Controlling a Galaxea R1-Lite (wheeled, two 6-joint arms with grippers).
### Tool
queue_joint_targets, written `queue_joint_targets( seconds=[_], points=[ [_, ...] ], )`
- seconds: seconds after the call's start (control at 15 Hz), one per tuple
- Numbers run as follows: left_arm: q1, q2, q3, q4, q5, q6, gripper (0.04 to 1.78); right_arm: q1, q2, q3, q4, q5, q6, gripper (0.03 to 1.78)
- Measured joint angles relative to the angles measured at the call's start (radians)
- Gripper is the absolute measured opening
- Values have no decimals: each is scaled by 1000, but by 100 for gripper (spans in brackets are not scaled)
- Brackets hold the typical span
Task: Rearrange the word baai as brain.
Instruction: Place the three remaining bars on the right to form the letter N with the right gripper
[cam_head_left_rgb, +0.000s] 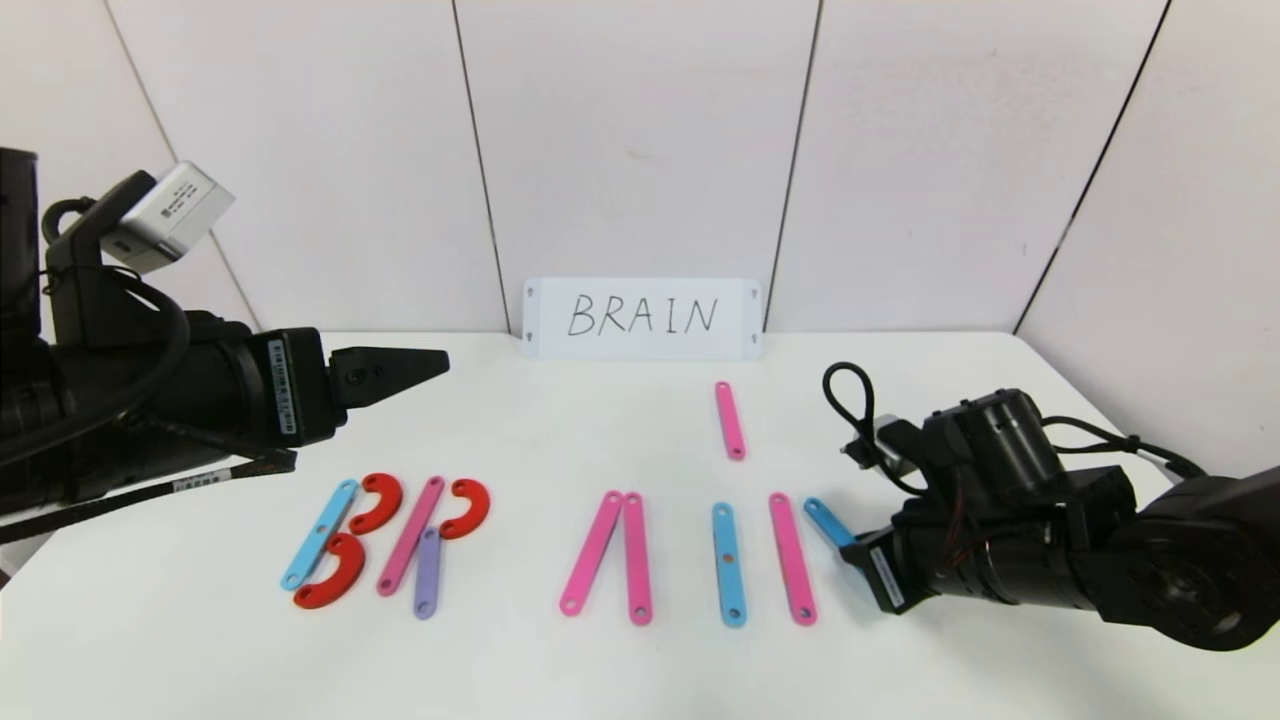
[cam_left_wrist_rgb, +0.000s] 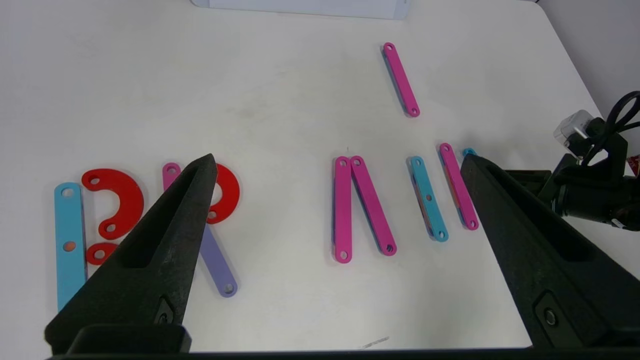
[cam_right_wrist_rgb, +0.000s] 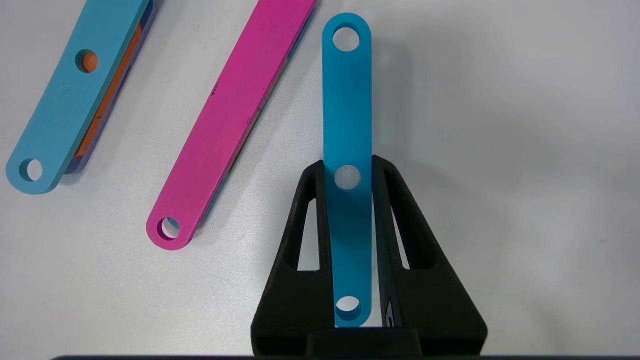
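Note:
The plastic letters lie in a row on the white table (cam_head_left_rgb: 560, 430). From the left: a blue strip (cam_head_left_rgb: 320, 535) with two red curves (cam_head_left_rgb: 378, 502), a pink strip (cam_head_left_rgb: 411, 535) with a red curve (cam_head_left_rgb: 468, 507) and a purple strip (cam_head_left_rgb: 427, 573), then two pink strips (cam_head_left_rgb: 592, 552) joined at the top. Further right lie a blue strip (cam_head_left_rgb: 728, 565) and a pink strip (cam_head_left_rgb: 792, 558). My right gripper (cam_right_wrist_rgb: 347, 167) is low at the table, shut on a short blue strip (cam_right_wrist_rgb: 347, 100) beside that pink strip (cam_right_wrist_rgb: 230, 120). My left gripper (cam_head_left_rgb: 400, 370) hovers open above the table's left side.
A white card (cam_head_left_rgb: 643, 318) with BRAIN handwritten on it leans against the back wall. One loose pink strip (cam_head_left_rgb: 730, 420) lies alone behind the row. The table's right edge runs close behind my right arm (cam_head_left_rgb: 1050, 520).

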Motion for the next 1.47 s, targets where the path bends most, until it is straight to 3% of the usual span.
queue_joint_targets(
  seconds=[1.47],
  points=[
    [0,0,0,0,0,0,170,-2,27,-26,-1,14,-64,27]
  ],
)
